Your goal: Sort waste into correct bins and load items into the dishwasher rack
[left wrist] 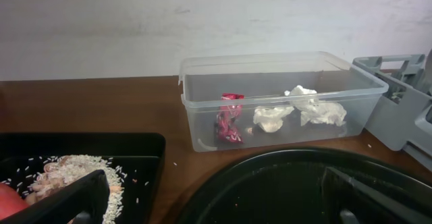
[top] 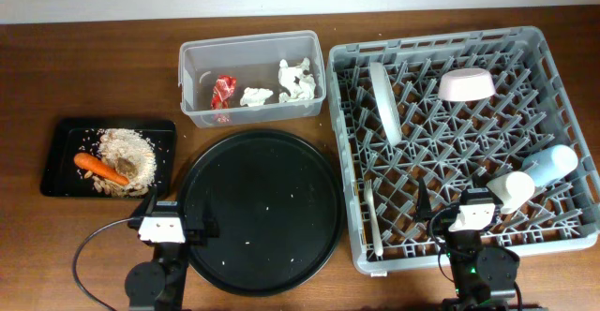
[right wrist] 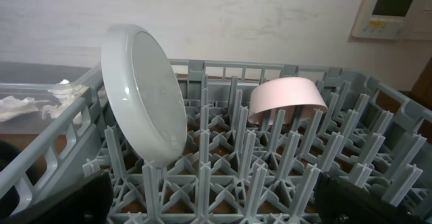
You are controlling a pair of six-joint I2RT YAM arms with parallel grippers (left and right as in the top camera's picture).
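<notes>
The clear tub (top: 251, 41) holds the red wrapper (top: 223, 91) and white tissues (top: 298, 79); the left wrist view shows the wrapper (left wrist: 229, 116) and tissues (left wrist: 317, 109) too. The shallow black tray (top: 61, 175) holds the carrot (top: 100, 169), rice crumbs (top: 127, 144) and a brown lump (top: 127, 168). The grey rack (top: 431, 39) holds the upright plate (top: 384, 100), pink bowl (top: 466, 85), white cup (top: 511, 190), blue cup (top: 553, 164) and fork (top: 373, 219). I cannot make out the chopstick. My left gripper (left wrist: 216, 204) is open and empty at the table's front. My right gripper (right wrist: 216, 197) is open and empty over the rack's front tines.
The big round black tray (top: 262, 208) lies between the black tray and the rack, with a few white specks on it. The left gripper (top: 178, 222) is raised at its front left rim. The right gripper (top: 459, 213) is close to the white cup.
</notes>
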